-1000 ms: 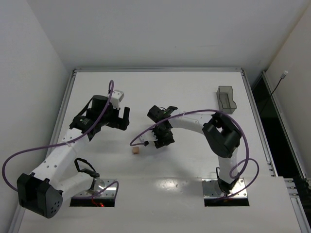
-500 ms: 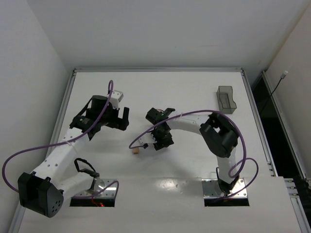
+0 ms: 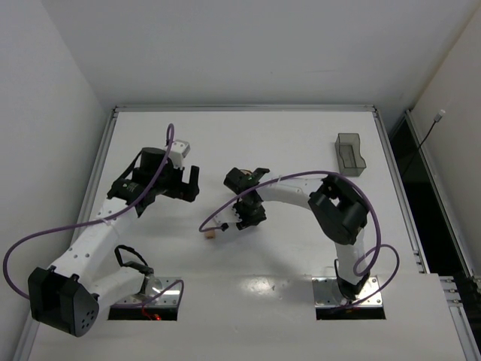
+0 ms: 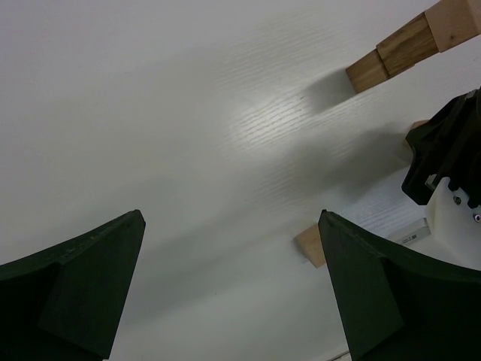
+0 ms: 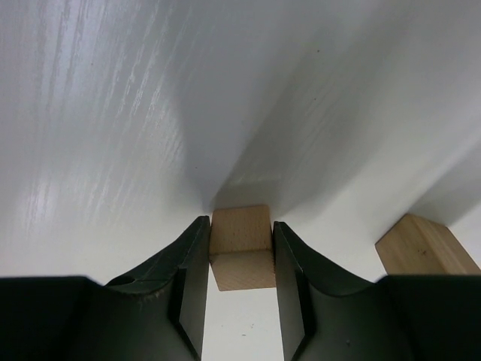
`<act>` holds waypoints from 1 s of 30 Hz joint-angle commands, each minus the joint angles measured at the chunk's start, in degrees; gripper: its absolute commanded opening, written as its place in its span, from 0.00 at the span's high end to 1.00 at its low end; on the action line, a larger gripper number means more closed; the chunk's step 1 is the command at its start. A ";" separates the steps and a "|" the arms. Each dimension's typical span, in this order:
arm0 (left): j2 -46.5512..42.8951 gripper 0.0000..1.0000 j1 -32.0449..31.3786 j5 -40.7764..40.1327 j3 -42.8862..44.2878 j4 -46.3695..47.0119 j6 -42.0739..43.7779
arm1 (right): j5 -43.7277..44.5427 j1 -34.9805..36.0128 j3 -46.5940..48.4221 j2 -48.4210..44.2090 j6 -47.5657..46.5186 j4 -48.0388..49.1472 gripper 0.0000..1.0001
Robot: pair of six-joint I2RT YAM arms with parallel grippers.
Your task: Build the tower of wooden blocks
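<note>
Much of the work is hidden from me. From above, my right arm (image 3: 289, 195) covers the spot where I am busy, and I cannot make out the tower there. Only one loose wood block (image 3: 211, 234) shows, a little nearer and to the left of my right jaws. The tower (image 4: 406, 47) appears only in my left wrist view: a narrow column of pale, square-edged cubes with fine grain, one cube wide. It runs out of the frame's top right corner, so I cannot count them all. My right jaws are clamped on a wood cube (image 5: 240, 248), their smooth black inner faces flat against its two sides. I cannot tell whether it rests on the glossy, faintly streaked white surface (image 5: 113, 113) or hangs just off it. Near on its right lies another cube (image 5: 425, 244), its lower edge cut off by my own dark housing; I cannot tell whether it belongs to the tower. My left jaws stand wide apart, two matt dark wedges with nothing between them. A grey translucent box (image 3: 350, 153) sits well apart at the far right.
</note>
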 commanded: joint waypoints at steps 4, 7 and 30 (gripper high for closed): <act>0.42 0.00 1.31 2.04 -0.27 1.60 -0.29 | -3.39 0.32 6.65 -1.34 2.17 -2.55 1.00; -1.33 0.00 1.31 2.05 -1.41 2.13 -0.29 | -8.57 0.32 8.51 -4.94 6.12 -3.96 1.00; -10.13 0.00 2.54 6.43 -7.56 5.73 -3.01 | -35.15 -12.16 20.12 -18.39 44.00 9.74 1.00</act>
